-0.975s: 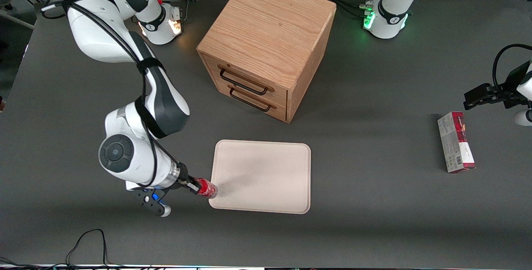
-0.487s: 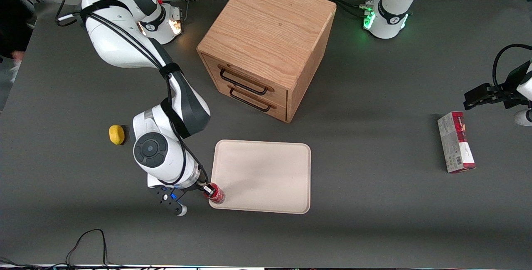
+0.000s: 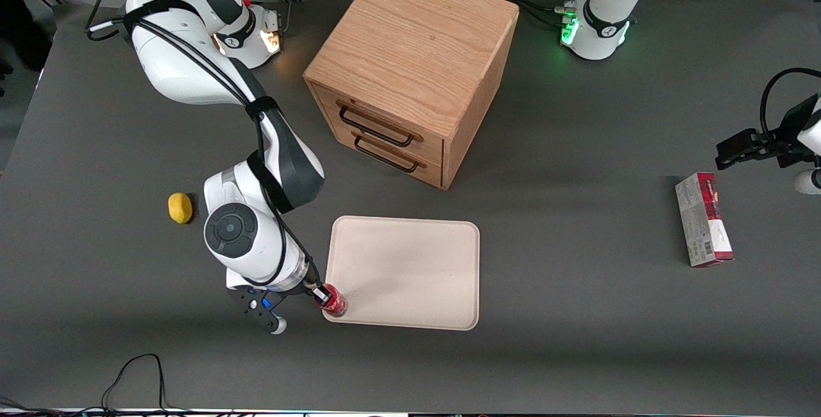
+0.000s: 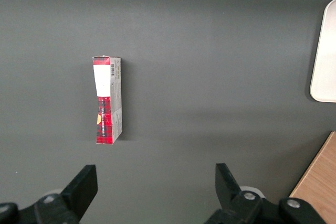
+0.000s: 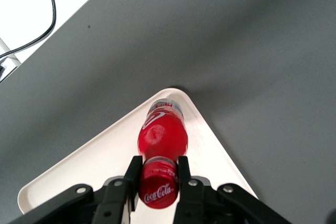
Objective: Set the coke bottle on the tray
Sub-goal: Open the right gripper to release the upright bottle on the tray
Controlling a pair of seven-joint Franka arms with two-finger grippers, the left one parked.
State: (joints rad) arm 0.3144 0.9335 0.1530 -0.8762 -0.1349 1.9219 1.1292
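End effector (image 5: 157, 174) clamped on the cap of the coke bottle (image 5: 161, 136), low in the front frame, upright over the tray (image 3: 410, 263) corner (base apparently touching), positioned for release.

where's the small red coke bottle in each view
Front view: small red coke bottle at the cream-white tray's corner nearest the working arm, held by the gripper.
Right wrist view: bottle over the tray corner, cap clamped.
Left wrist view: not in it.
Shared landmark: the tray.
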